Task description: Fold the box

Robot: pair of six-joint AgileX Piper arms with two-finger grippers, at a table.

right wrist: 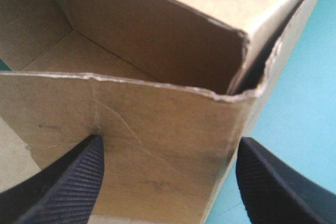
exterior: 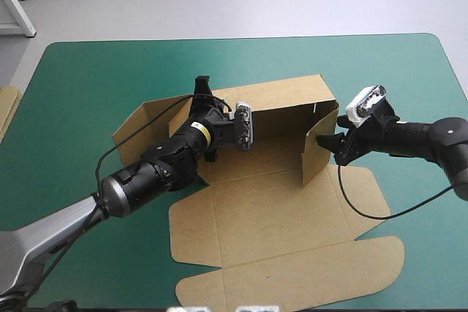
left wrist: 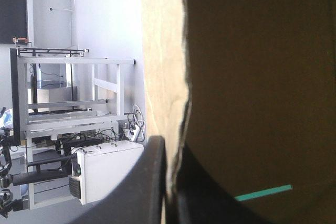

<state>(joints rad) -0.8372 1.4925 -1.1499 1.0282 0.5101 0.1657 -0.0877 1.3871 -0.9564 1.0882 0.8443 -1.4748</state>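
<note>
The brown box [exterior: 270,210] lies mid-table with its back wall and right side wall raised. Its lid panel [exterior: 292,275] lies flat toward the table's near edge. My left gripper [exterior: 202,87] is at the top edge of the back wall near its left end. In the left wrist view this left gripper [left wrist: 168,182] is all but shut, with the board [left wrist: 262,77] between its fingers. My right gripper [exterior: 338,144] is at the outer face of the right wall. In the right wrist view the right gripper [right wrist: 170,142] is open, and the wall's corner [right wrist: 157,119] lies between and just ahead of its fingers.
The teal-green cover [exterior: 110,71] shows on all sides of the box. An edge of more brown board [exterior: 6,111] lies at the table's left edge. The box's left flap [exterior: 139,133] lies spread low beside my left arm.
</note>
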